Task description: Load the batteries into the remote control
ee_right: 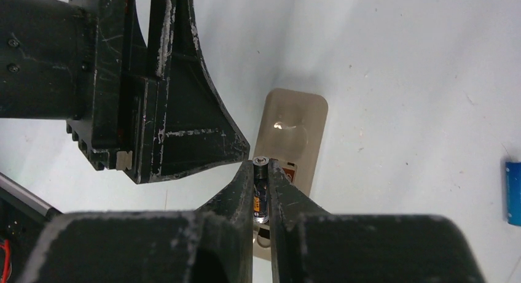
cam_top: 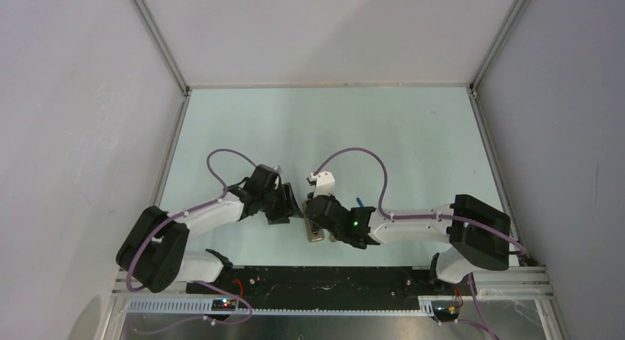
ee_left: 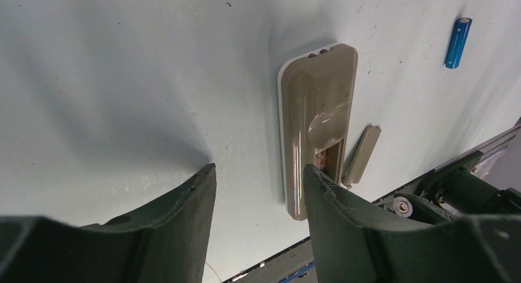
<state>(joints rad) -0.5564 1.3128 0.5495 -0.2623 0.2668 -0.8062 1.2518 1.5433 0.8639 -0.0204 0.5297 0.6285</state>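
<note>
1. Remote control (ee_left: 316, 111): lies face down on the table (ee_left: 123, 80), with its beige back up. Its battery bay (ee_left: 329, 157) is uncovered at the end nearest my arms. I judge it is laid this way so the bay opens upward for loading.
2. Cover piece (ee_left: 361, 154): flat on the table just beside the bay, off the remote and out of the loading path.
3. Dark battery (ee_right: 260, 197): pinched between my right fingertips, lengthwise along them, poised over the open bay. I cannot tell whether it touches the remote.
4. Blue battery (ee_left: 458, 42): loose on the table, apart from the remote, in nobody's grip. Presumably second in line.
5. My right gripper (ee_right: 262, 166): jaws nearly together, clamped on the dark battery and nothing else.
6. My left gripper (ee_left: 258, 169): jaws parted to a middling gap, with nothing between them. One finger stands close by the remote's bay end, the other over bare table. I judge it is placed to steady the remote, but I cannot make out any contact.
</note>
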